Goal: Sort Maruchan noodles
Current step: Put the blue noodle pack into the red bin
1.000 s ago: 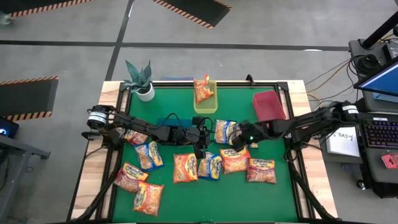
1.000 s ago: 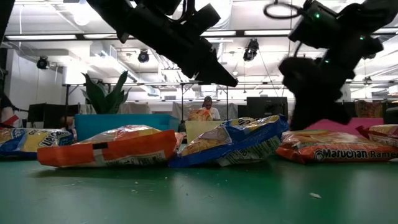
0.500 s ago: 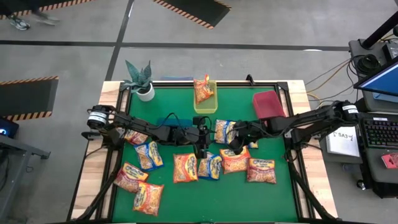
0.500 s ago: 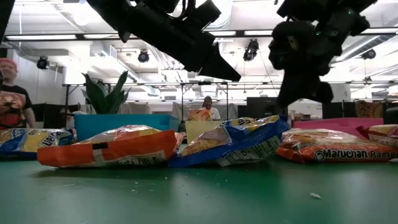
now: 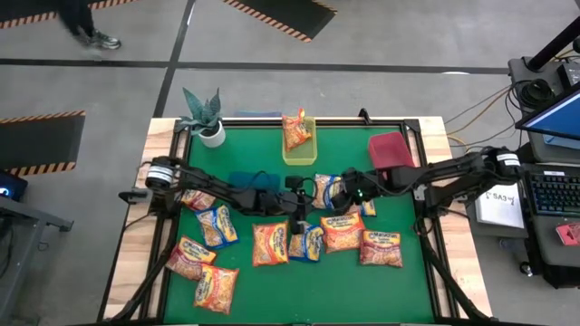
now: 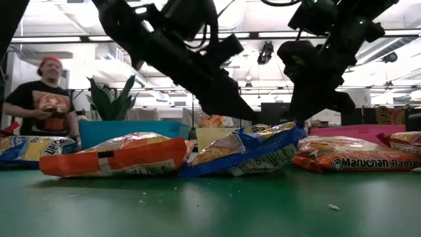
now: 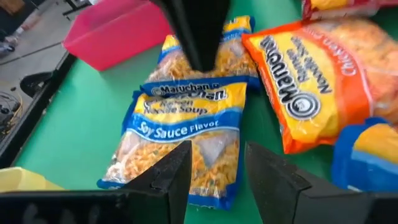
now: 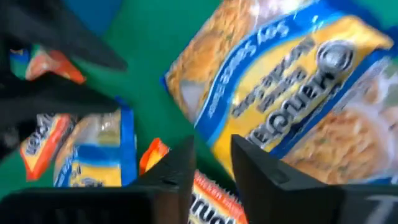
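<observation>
1. Nearest us, along the front of the green felt-covered table, we see flat orange-yellow plastic ramen packets, with a red-pink labelled packet off toward the right front.
2. In the middle row we find a blue-edged plastic ramen packet lying between two orange ones.
3. Our left gripper hangs low over the table's centre, its fingers spread apart and holding nothing.
4. Just beyond it lies a blue-edged soy sauce flavour packet, flat on the felt.
5. Our right gripper hovers over that same packet, fingers parted with a gap, gripping nothing.
6. Farther back, a translucent yellow plastic bin holds one orange packet, and a red plastic bin sits to its right.
7. At the far left corner stands a small potted plant.
</observation>
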Controlling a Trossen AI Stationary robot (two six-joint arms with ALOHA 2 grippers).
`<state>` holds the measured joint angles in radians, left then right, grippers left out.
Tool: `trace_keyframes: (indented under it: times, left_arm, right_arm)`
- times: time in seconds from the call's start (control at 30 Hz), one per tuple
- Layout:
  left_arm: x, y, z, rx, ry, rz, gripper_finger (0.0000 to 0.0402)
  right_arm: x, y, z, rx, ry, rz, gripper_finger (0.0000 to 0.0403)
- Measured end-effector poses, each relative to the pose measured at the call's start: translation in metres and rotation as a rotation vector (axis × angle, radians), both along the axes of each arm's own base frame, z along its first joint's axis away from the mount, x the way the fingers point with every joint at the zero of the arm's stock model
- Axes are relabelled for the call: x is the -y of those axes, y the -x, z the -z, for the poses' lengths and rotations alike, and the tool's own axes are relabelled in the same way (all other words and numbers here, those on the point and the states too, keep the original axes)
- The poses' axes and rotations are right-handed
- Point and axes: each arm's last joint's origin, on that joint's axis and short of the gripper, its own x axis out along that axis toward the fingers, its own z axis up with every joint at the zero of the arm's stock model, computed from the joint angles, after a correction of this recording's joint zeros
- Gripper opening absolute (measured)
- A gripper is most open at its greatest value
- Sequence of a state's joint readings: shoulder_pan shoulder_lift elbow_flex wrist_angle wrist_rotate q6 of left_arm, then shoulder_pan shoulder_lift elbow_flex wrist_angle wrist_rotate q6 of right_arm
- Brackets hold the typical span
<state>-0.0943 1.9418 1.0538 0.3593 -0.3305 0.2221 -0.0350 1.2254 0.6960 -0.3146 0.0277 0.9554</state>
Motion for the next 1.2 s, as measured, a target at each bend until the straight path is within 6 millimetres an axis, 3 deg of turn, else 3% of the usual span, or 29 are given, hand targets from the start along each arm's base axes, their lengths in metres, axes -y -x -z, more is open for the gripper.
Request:
trace_keyframes:
  times: [0.23,0.4,0.73,0.93,1.2]
  left_arm:
    - [-0.008,-0.003,0.013,-0.012,0.002,-0.024,0.0112]
    - [-0.012,-0.008,0.018,-0.003,0.005,-0.035,0.0095]
    - [-0.012,-0.026,0.037,-0.07,-0.002,-0.036,0.0049]
    - [-0.012,-0.022,0.04,-0.162,0.005,-0.048,0.0027]
    - [-0.013,-0.019,0.044,-0.183,0.041,-0.078,0.0003]
  right_arm:
    - [0.028,0.003,0.0,-0.006,0.053,0.047,0.021]
    - [0.043,-0.002,-0.006,0.07,0.155,0.078,0.025]
    - [0.053,-0.004,-0.01,0.147,0.079,0.06,0.0251]
    - [0.05,0.004,-0.002,0.036,0.011,0.061,0.0248]
    - [0.05,0.005,0.001,0.011,0.003,0.066,0.0292]
